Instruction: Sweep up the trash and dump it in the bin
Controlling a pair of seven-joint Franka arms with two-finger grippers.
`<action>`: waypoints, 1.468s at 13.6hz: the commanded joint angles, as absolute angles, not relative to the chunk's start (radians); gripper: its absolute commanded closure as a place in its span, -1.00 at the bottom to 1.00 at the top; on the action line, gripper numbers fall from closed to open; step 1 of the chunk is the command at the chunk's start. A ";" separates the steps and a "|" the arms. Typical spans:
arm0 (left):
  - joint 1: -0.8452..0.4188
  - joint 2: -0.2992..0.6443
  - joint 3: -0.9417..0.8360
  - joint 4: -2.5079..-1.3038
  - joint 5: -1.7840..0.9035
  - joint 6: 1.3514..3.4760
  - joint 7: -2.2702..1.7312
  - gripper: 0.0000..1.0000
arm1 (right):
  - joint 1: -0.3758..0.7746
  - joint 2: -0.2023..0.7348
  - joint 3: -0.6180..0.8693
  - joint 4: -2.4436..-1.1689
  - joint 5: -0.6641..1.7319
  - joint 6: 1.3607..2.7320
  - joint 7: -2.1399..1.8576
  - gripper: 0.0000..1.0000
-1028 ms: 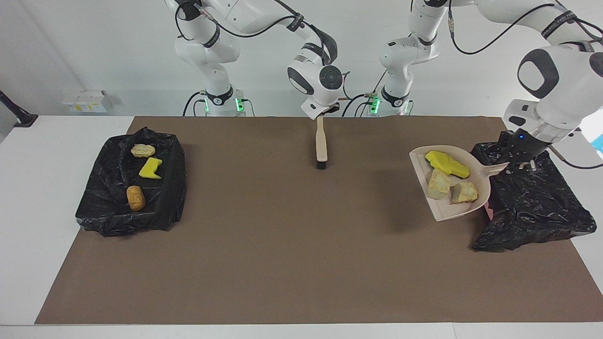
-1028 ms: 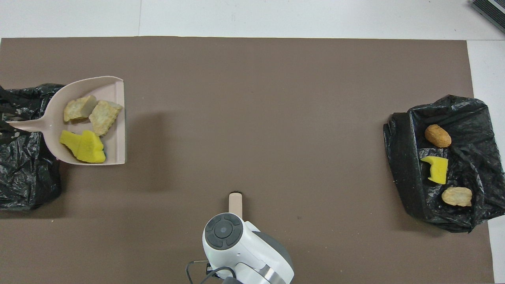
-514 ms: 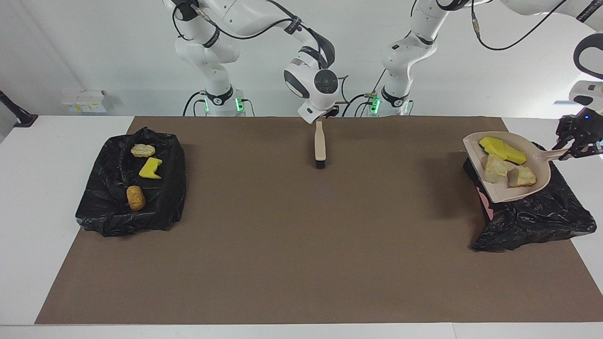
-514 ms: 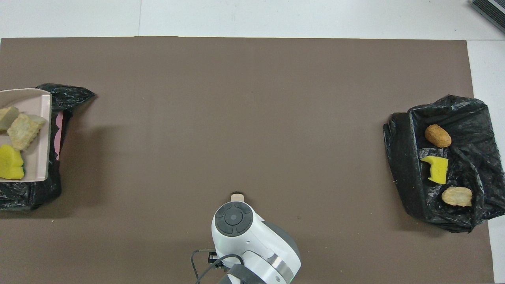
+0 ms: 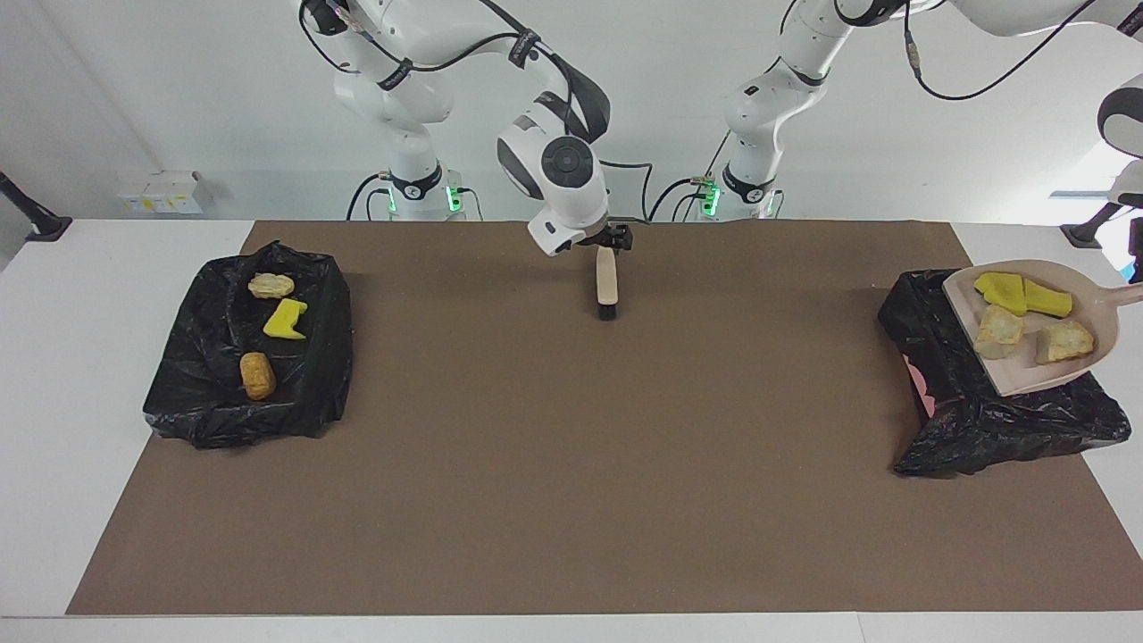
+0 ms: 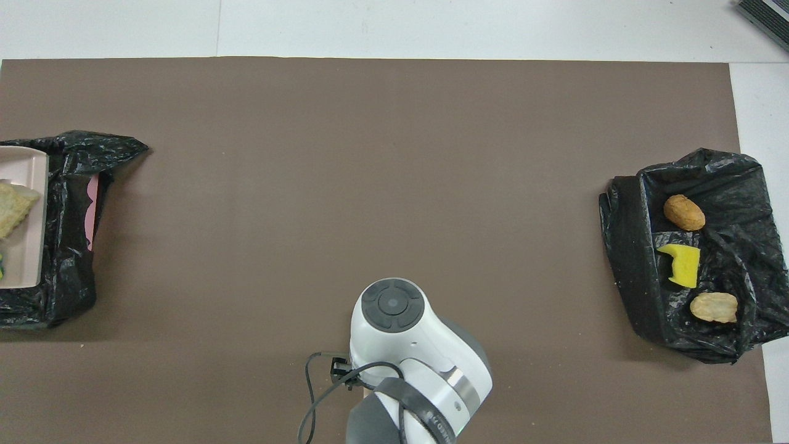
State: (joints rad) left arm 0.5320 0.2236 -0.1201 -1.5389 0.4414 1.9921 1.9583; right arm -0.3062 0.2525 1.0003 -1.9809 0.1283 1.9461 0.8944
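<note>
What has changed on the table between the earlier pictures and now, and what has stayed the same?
The left arm carried the dustpan with its four scraps from above the mat toward its own end; it now hangs over the black-bagged bin. The right arm's wrist swung, its right tool over the brush handle. Unchanged: brush, other bin, its three scraps.
</note>
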 commanded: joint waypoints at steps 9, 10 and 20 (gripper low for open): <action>0.459 0.052 -0.121 -1.819 1.023 2.115 1.617 1.00 | -0.509 0.198 1.008 -1.819 -0.014 1.836 0.795 -1.00; 0.443 0.045 -0.121 -1.825 1.076 2.106 1.576 1.00 | -0.518 0.198 1.006 -1.812 -0.027 1.836 0.789 -1.00; 0.226 0.014 -0.124 -1.832 1.246 1.711 1.289 1.00 | -0.219 0.035 0.417 -1.554 -0.054 1.619 0.481 -1.00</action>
